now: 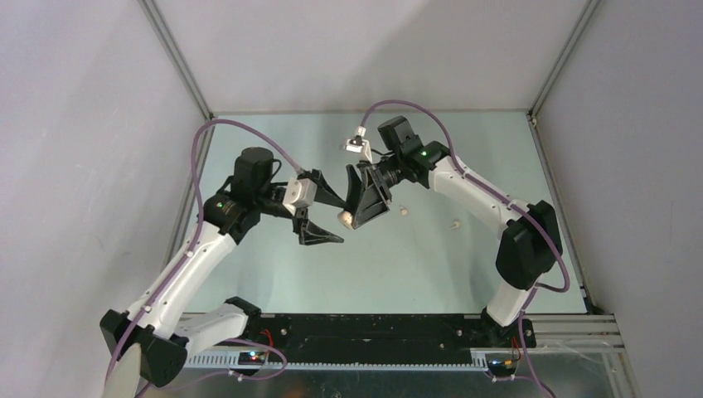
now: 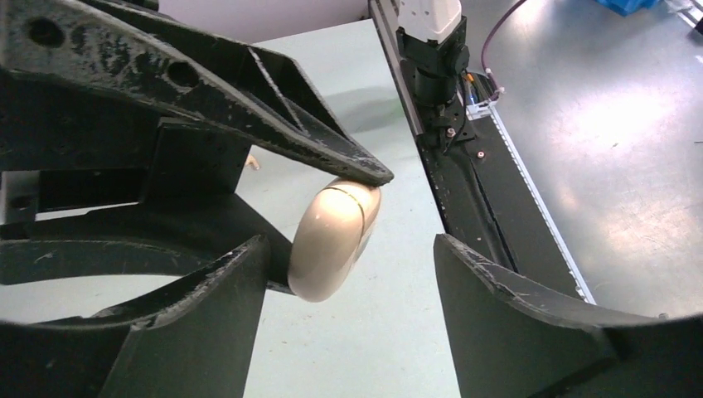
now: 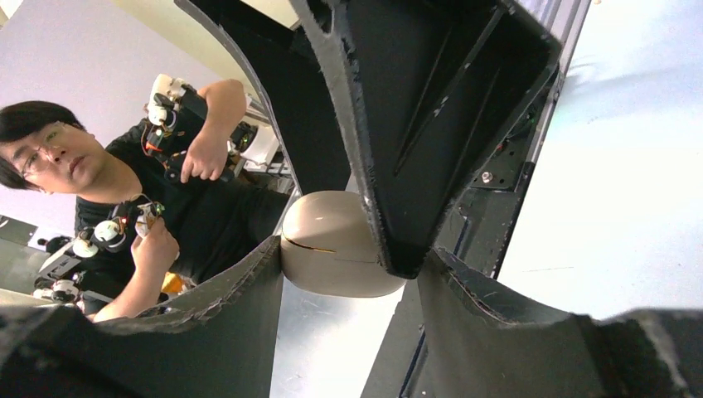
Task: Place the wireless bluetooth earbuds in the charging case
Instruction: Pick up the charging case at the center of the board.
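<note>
R gripper (image 3: pixel 350 255): pinching charging case (image 2: pixel 332 240) by its ends, lid closed.
L gripper (image 2: pixel 351 249): spread wide, empty.
Risk: smooth case may squirt out if L pries lid.

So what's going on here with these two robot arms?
The two arms meet above the middle of the table. The right gripper appears to pinch a small off-white charging case in its jaws, lid shut, held off the surface. The left gripper sits right against it with its jaws open. Two tiny off-white earbuds lie loose on the table to the right, not yet in the case. No black ones can be made out.
</note>
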